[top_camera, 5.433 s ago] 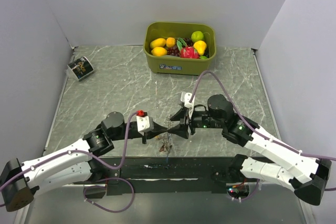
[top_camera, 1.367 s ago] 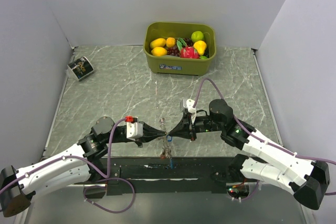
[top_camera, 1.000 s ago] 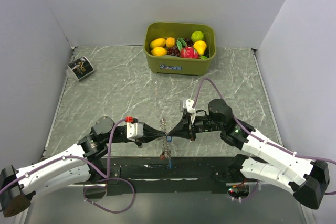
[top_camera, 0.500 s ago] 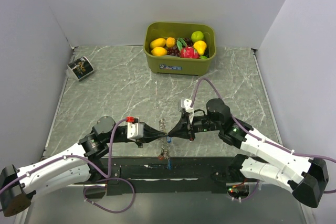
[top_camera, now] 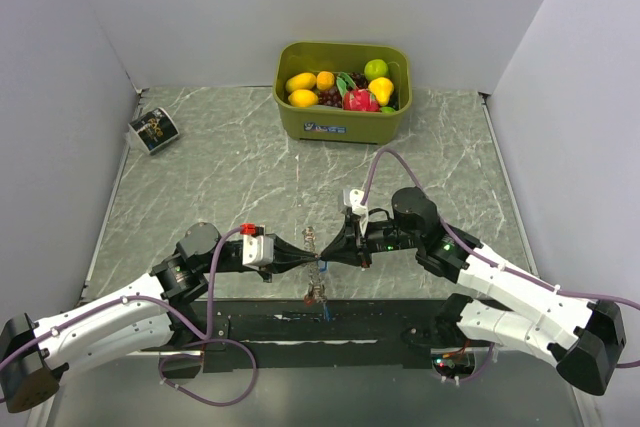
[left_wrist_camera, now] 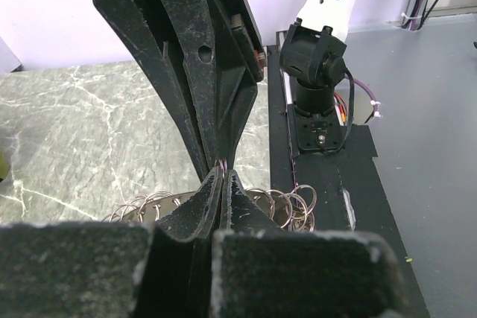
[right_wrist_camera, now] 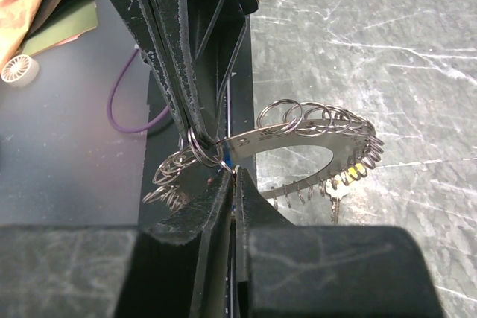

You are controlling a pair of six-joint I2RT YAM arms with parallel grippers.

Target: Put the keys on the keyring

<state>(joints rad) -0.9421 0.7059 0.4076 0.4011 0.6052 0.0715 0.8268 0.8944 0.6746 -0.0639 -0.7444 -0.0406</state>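
I have both arms meeting tip to tip over the near edge of the surface (top_camera: 220, 177), just ahead of the black strip (top_camera: 420, 315). The left fingers (left_wrist_camera: 200, 210) are pressed fully together. In the right wrist view their tips sit at one of the small split rings partway along the keyring (right_wrist_camera: 298, 130), and I read that as a pinch on the keyring. The right fingers (right_wrist_camera: 259, 214) are narrow, with only a thin slit between them, and their tips are right at the same spot on the band. I cannot tell whether they grip it or merely rest against it.

The keyring hangs off the surface between the two sets of tips. It is a flat, curved metal band strung with many small split rings, arcing away to the right in the right wrist view. In the top view part of it dangles below the tips toward the black strip. Of the keys (right_wrist_camera: 337, 200) I can make out one small metal key beside a yellow bit, both hanging under the right side of the arc. I cannot tell how many more are on it.

At the far edge a green bin (top_camera: 340, 127) holds toy fruit (top_camera: 361, 99). A small card (top_camera: 153, 131) lies at the far left, well apart from the arms.
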